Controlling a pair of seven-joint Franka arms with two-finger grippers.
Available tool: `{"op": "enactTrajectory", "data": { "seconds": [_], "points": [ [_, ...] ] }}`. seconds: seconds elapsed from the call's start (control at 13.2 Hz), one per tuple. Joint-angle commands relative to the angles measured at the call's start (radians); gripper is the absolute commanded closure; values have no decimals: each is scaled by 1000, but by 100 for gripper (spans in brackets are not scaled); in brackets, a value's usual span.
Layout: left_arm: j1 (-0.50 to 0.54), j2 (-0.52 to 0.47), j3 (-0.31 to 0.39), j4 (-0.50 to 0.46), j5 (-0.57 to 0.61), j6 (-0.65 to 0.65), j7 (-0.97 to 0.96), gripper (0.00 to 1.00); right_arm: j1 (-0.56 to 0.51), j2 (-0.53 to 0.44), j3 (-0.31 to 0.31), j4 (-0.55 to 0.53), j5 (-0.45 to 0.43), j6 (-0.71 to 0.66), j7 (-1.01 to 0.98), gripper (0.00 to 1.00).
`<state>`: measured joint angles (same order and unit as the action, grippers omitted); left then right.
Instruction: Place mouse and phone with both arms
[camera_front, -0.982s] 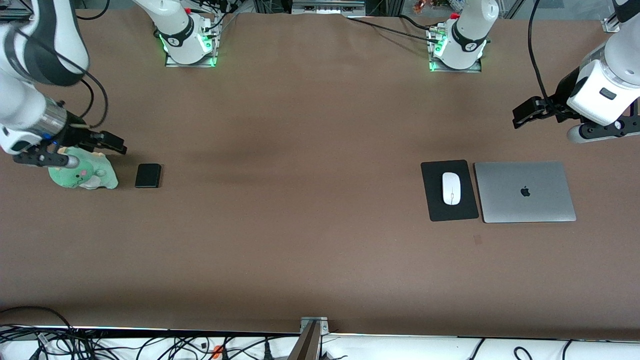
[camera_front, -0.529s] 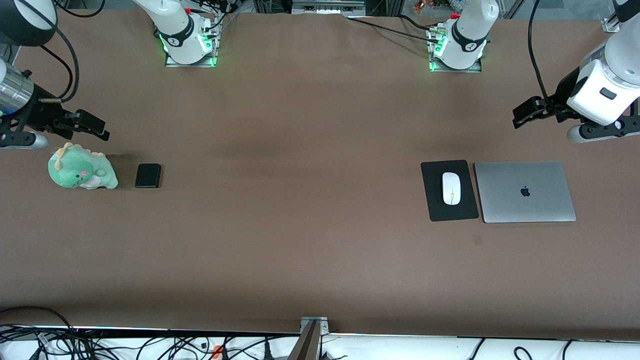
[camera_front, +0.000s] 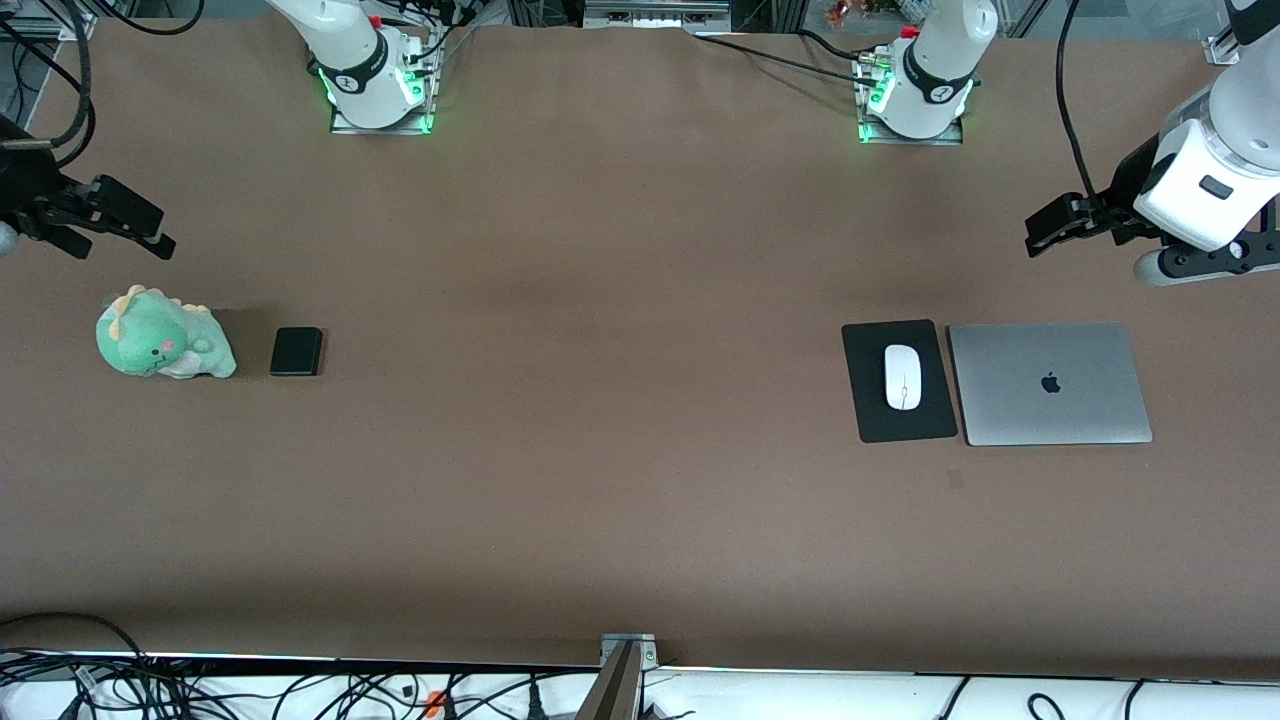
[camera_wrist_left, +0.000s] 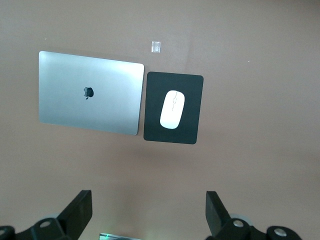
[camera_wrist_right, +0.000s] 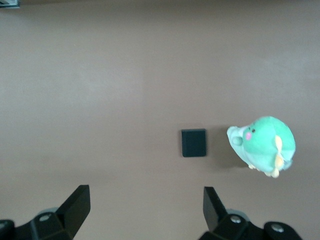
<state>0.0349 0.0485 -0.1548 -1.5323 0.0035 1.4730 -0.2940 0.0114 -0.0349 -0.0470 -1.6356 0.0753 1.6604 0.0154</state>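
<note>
Mouse (camera_front: 902, 376), one white oval, is lying on one black mouse pad (camera_front: 870, 400) beside one closed silver laptop (camera_front: 1050, 383), toward the left arm's end of the table (camera_front: 600, 350). One black phone (camera_front: 297, 351) is lying beside one green plush dinosaur (camera_front: 160, 346) near the right arm's end edge. Left gripper (camera_front: 1050, 228) is hanging wide and empty over that table end. Right gripper (camera_front: 115, 230) is hanging wide and empty above its edge, holding nothing

White arms (camera_front: 1215, 170) with black joint bands, black cables, black two-finger hands; bases (camera_front: 375, 95) glow green.
</note>
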Motion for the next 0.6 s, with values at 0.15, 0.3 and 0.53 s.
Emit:
{"op": "enactTrajectory", "data": {
  "seconds": [0.15,0.3,0.53],
  "points": [
    [-12,-24,9,-20,21,1,-8,0,-16,-13,-4,14,-48,7,-5,0],
    [-12,-24,9,-20,23,1,-8,0,-16,-13,-2,14,-58,7,-5,0],
    [-12,-24,9,-20,21,0,-10,0,-16,-13,-2,14,-58,9,-5,0]
  ]
}}
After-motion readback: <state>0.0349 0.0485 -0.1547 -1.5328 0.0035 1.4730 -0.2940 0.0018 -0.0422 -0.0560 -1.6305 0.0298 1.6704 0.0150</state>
